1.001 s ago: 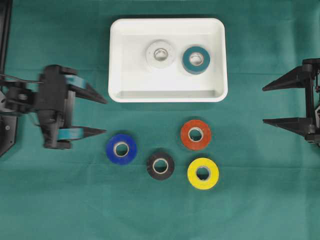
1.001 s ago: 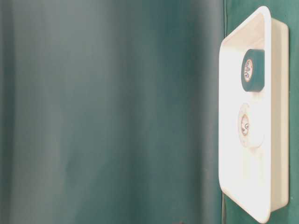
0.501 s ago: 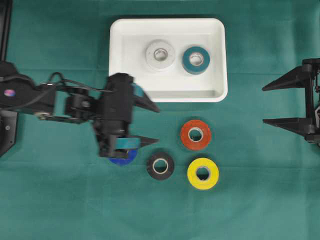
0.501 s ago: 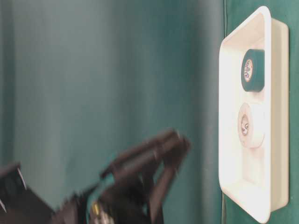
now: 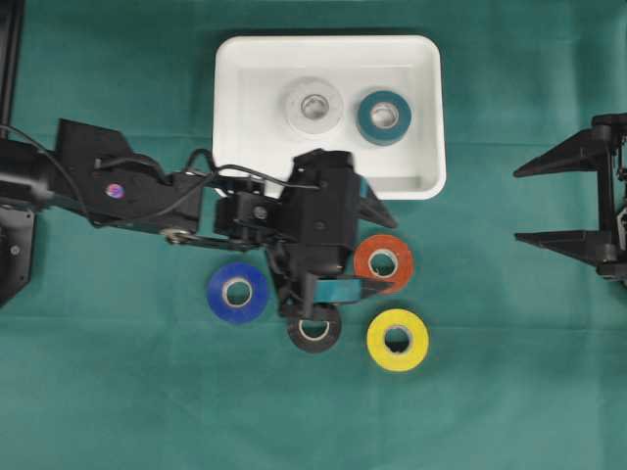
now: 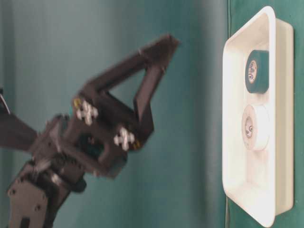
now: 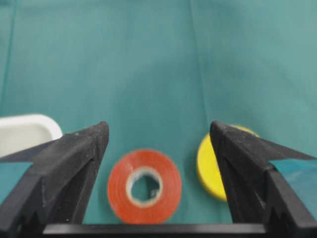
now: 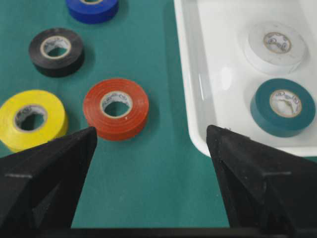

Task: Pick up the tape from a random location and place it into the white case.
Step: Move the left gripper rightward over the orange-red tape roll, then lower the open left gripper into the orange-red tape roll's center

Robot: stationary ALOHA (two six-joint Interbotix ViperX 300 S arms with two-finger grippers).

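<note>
The white case (image 5: 227, 117) lies at the back of the green cloth with a white roll (image 5: 313, 106) and a teal roll (image 5: 384, 117) inside. In front of it lie four loose tapes: blue (image 5: 237, 292), black (image 5: 314, 330), orange (image 5: 384, 263) and yellow (image 5: 398, 340). My left gripper (image 5: 392, 255) hovers open over the orange tape (image 7: 144, 186), which sits between its fingers in the left wrist view, untouched. The yellow tape (image 7: 210, 163) shows behind the right finger. My right gripper (image 5: 517, 206) stands open and empty at the right edge.
The case's near right corner (image 7: 25, 130) lies behind and a little right of my left gripper (image 7: 158, 128). The right wrist view shows the orange tape (image 8: 116, 108) and the case wall (image 8: 190, 99) ahead of my right gripper (image 8: 151, 131). The left arm's finger (image 6: 152, 57) rises above the cloth.
My left arm has swept from the left edge rightward past the blue tape to the orange tape, jaws held open. The right arm has not moved.
</note>
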